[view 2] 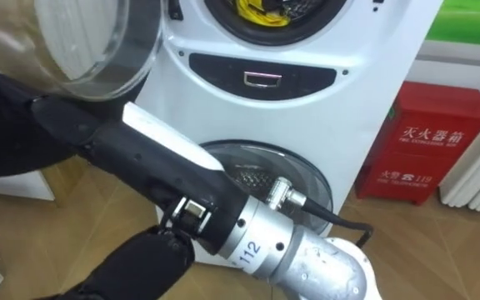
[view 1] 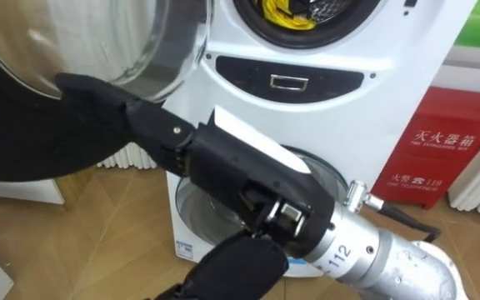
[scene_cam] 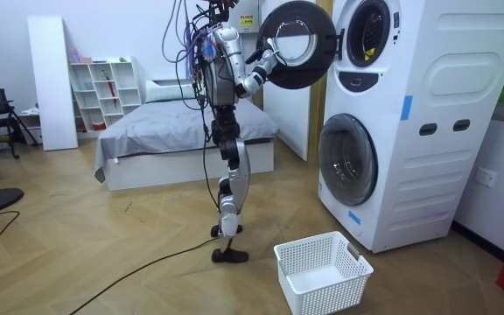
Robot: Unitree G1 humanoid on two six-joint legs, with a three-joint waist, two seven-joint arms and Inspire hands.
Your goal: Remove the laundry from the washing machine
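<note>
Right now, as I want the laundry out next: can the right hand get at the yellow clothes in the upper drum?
Probably yes. The door is swung open and nothing covers the yellow clothes; the right hand, open against the door, must first leave it.

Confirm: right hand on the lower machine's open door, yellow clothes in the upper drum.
Not the lower: the right hand is on the upper machine's open door, as the room view shows. The yellow clothes do lie in the upper drum.
</note>
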